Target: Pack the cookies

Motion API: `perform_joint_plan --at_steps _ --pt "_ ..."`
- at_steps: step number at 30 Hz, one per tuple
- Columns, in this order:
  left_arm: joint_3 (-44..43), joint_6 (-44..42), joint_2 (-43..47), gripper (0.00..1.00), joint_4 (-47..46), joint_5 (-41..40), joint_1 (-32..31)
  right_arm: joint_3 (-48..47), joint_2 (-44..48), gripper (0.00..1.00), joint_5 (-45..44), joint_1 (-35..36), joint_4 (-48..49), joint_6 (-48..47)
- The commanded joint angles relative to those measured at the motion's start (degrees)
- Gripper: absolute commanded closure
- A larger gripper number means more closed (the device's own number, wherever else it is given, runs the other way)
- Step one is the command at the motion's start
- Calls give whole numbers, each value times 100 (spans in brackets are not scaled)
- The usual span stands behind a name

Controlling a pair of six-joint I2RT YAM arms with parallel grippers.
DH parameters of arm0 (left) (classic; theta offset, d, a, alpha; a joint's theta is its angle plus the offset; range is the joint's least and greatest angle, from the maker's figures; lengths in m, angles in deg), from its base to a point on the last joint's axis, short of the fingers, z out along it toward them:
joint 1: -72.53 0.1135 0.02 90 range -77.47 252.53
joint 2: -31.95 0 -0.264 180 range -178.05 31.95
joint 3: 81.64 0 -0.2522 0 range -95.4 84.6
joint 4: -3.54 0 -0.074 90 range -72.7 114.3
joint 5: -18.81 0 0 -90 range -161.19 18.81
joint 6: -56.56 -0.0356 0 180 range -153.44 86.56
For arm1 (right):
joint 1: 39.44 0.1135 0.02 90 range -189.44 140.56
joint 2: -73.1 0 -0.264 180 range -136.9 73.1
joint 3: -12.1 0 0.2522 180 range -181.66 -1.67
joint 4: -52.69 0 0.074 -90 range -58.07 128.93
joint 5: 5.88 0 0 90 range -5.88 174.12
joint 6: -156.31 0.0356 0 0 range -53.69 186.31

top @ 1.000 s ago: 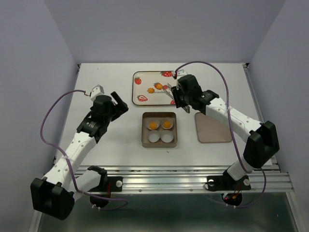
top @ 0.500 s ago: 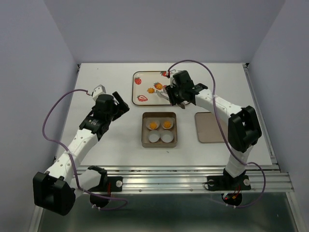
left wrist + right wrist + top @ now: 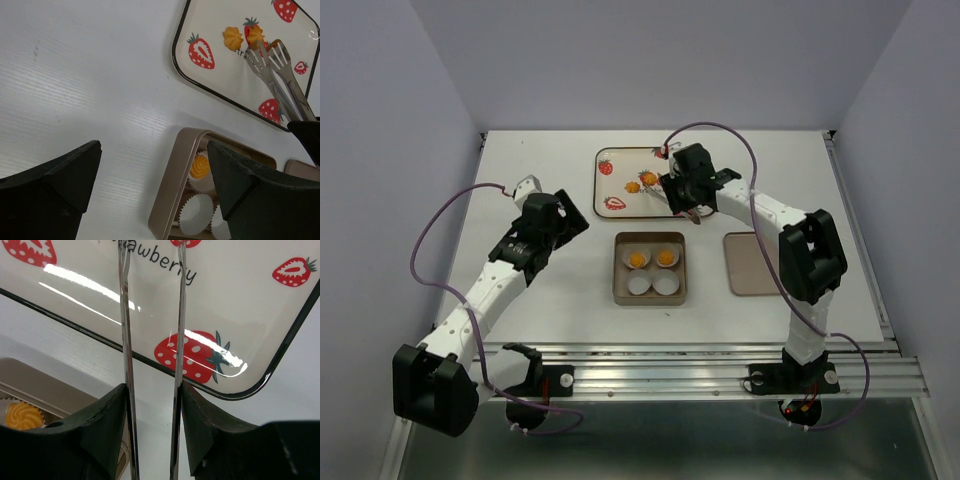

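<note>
Cookies (image 3: 232,38): two on the strawberry tray (image 3: 625,165), two in paper cups (image 3: 638,286) inside the tin (image 3: 619,270). Your right wrist view cuts off the tips of the tongs (image 3: 125,340). The left wrist view shows them at one tray cookie, contact unclear. Right gripper (image 3: 152,440): jaws pinching the tongs. Left gripper (image 3: 155,190): jaws spread wide above the desk (image 3: 520,160), holding nothing.

Tin: square metal tin (image 3: 618,270).
Tray: rectangular strawberry-print tray (image 3: 625,165), behind the tin.
Lid: flat metal lid (image 3: 760,263), right of the tin.
Cookies: two small round orange-yellow cookies (image 3: 637,259) in the tin's far row; two (image 3: 633,186) on the tray.
Tongs: metal tongs (image 3: 286,95) above the tray.
</note>
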Motion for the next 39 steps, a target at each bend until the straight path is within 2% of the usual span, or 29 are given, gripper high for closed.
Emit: perform_joint_plan --at_steps 1,26,32,36,39 --pt "-311 -99 -14 1 -160 -150 22 -404 -165 48 -291 -31 256 -30" --pt "-329 -81 -40 1 -99 -318 39 -888 -666 48 138 -136 255 172" --pt "-347 -64 -67 1 -99 -309 30 -897 -675 52 200 -136 256 172" --pt "-338 -46 -67 1 -99 -309 30 -923 -666 60 227 -136 256 164" --pt "-347 -28 -49 1 -99 -309 30 -932 -631 62 183 -136 247 164"
